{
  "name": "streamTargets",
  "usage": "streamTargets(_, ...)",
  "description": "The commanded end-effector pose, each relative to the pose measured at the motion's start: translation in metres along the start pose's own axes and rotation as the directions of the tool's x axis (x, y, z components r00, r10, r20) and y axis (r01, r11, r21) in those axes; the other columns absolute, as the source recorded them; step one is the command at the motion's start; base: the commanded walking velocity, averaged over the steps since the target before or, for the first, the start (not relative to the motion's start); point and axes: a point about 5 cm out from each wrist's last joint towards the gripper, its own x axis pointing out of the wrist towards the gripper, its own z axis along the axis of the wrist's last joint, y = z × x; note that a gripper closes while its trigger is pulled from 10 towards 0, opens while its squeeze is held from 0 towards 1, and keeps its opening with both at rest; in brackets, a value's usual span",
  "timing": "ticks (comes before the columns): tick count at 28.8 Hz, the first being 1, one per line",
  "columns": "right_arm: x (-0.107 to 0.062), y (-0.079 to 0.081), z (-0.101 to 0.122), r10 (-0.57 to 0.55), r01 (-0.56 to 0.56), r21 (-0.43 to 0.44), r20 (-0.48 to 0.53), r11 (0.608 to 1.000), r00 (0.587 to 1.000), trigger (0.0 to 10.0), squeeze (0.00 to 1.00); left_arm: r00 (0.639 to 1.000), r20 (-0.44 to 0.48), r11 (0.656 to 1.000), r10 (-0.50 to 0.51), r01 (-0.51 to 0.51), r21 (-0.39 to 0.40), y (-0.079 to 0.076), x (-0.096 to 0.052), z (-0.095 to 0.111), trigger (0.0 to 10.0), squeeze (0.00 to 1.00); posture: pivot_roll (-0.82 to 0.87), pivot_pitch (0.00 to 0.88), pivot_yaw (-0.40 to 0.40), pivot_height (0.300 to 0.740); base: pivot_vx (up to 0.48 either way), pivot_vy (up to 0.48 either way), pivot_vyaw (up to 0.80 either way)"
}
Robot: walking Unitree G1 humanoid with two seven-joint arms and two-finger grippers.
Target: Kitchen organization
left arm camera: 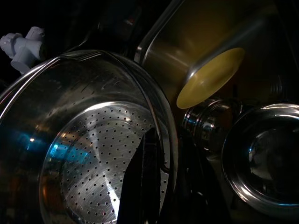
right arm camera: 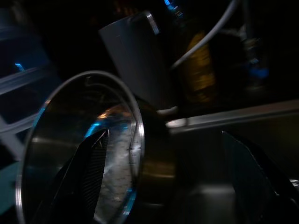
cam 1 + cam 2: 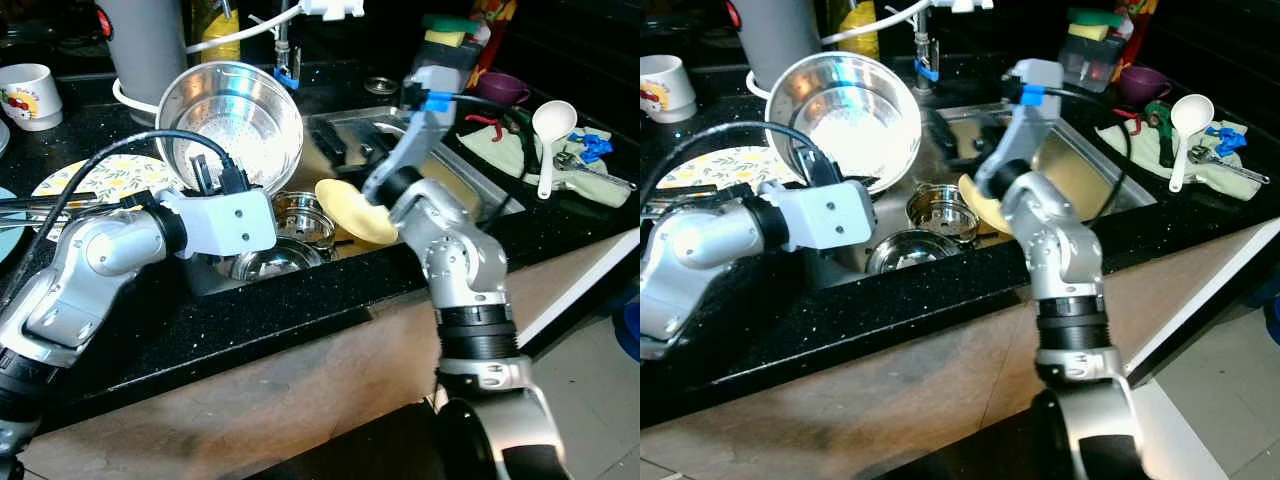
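Observation:
A steel colander (image 3: 235,125) is tilted on its side at the sink's left edge. My left gripper (image 3: 215,178) is shut on its near rim; in the left wrist view one finger (image 1: 140,186) lies inside the perforated bowl and the other outside. My right gripper (image 2: 164,136) is open over the steel sink (image 3: 480,185), its fingers (image 2: 91,172) spread wide and pointing toward the colander, holding nothing. In the sink lie a yellow plate (image 3: 355,210) leaning on edge and two steel bowls (image 3: 300,215) (image 3: 275,262).
A grey kettle (image 3: 145,40) and a white mug (image 3: 30,95) stand at the back left, and a floral plate (image 3: 100,180) lies under my left arm. Right of the sink are a white ladle (image 3: 550,125), a purple cup (image 3: 505,88) and tools. The tap (image 3: 285,60) is behind the colander.

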Motion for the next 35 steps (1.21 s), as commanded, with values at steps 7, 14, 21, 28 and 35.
streamTargets(7, -0.002, 0.014, -0.001, 0.070, -0.067, 0.101, -0.024, 0.993, 0.997, 10.0, 0.00, 0.998, 0.021, 0.998, -0.052, 0.051, 0.039, -0.010, 0.001, 0.002, 0.0, 0.00, 0.01, 0.151, -0.048, 0.740, 0.000, 0.000, 0.00)
streamTargets(14, -0.004, 0.008, -0.014, -0.021, 0.008, -0.103, -0.132, 0.995, 0.991, 10.0, 0.00, 0.998, 0.041, 0.998, -0.041, 0.039, 0.048, -0.009, 0.002, 0.004, 0.0, 0.00, 0.01, 0.148, -0.049, 0.740, 0.000, 0.000, 0.00)
streamTargets(21, -0.006, -0.005, -0.019, -0.122, 0.102, -0.132, -0.151, 0.986, 0.981, 10.0, 0.00, 0.998, 0.061, 0.998, -0.028, 0.024, 0.054, -0.009, 0.003, 0.007, 0.0, 0.00, 0.01, 0.150, -0.051, 0.740, 0.000, 0.000, 0.00)
streamTargets(28, -0.008, -0.014, -0.015, -0.171, 0.161, -0.091, -0.122, 0.983, 0.978, 0.0, 0.00, 0.995, 0.084, 0.996, -0.045, 0.039, 0.077, -0.010, 0.003, 0.008, 0.0, 0.00, 0.01, 0.156, -0.050, 0.740, 0.000, 0.000, 0.00)
streamTargets(35, -0.009, -0.016, -0.014, -0.174, 0.165, -0.080, -0.115, 0.983, 0.978, 0.0, 0.00, 0.994, 0.093, 0.995, -0.065, 0.057, 0.080, -0.013, 0.003, 0.007, 0.0, 0.00, 0.01, 0.162, -0.047, 0.740, 0.000, 0.000, 0.00)
